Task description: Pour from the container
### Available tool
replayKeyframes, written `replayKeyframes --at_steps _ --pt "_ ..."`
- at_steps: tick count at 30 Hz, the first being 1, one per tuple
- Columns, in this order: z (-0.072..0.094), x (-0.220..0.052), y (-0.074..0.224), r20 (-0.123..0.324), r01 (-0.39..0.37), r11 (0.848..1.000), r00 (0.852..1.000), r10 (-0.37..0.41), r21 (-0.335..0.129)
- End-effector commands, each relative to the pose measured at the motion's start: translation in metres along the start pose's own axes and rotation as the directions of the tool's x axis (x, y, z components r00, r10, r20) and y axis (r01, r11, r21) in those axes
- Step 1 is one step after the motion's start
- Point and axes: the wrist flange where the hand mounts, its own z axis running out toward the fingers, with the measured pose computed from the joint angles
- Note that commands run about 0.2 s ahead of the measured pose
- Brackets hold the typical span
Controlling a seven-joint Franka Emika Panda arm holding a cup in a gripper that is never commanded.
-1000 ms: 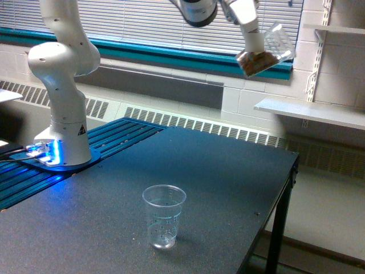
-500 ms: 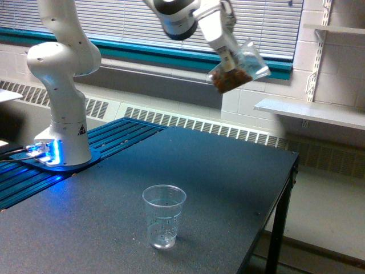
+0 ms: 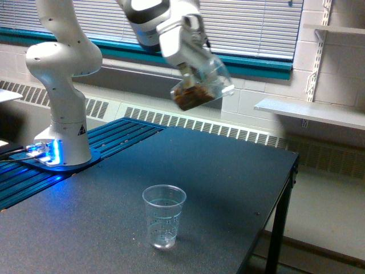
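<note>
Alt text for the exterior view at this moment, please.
A white robot arm's gripper holds a tilted clear container of brown nuts in mid-air, above and behind an upright clear plastic cup standing on a dark table.

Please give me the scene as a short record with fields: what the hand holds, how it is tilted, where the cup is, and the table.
hand: shut on the container, high above the table
container: clear, tilted, brown nuts inside at its lower end
cup: clear plastic, upright on the table, looks empty, below and to the exterior view's left of the container
table: dark top
pouring: nothing seen falling
</note>
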Motion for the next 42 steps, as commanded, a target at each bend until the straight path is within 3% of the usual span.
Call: replayKeyframes --at_steps 1,17,27,42 --pt "0.009 -0.001 0.024 0.007 -0.108 0.993 0.994 0.109 -0.055" --pt "0.039 -0.006 0.059 0.055 -0.123 0.977 0.989 0.135 -0.173" --pt "0.057 -0.013 0.072 0.076 -0.138 0.955 0.984 0.163 -0.264" --pt "0.073 -0.025 0.079 0.116 -0.154 0.923 0.971 0.207 -0.351"
